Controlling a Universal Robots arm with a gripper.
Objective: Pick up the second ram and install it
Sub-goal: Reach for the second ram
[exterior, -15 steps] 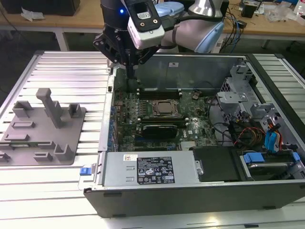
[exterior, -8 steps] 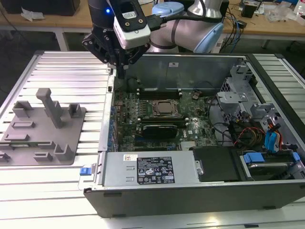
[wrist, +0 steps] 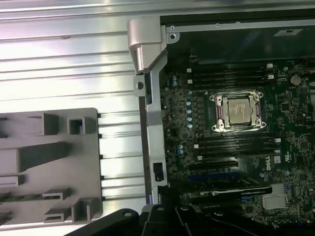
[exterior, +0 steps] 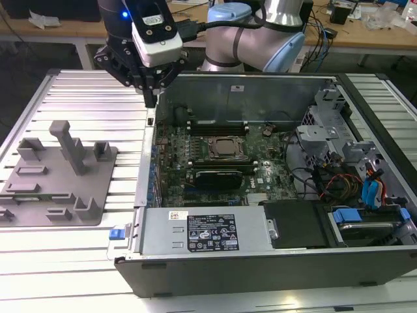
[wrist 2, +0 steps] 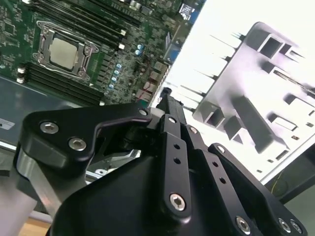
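Hovers just above the side wall of the computer case with gripper pinched shut; nothing is held. Whereabouts of the second ram: unclear. Moving empty between the grey fixture beside the case and the memory slots inside it. Calls for square alignment.

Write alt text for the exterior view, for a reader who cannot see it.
The robot's black gripper, shut, hangs over the edge of an open computer case nearest the exterior view's left. Inside lies a green motherboard with a central CPU socket; a grey fixture tray rests on the ribbed metal table beside the case.
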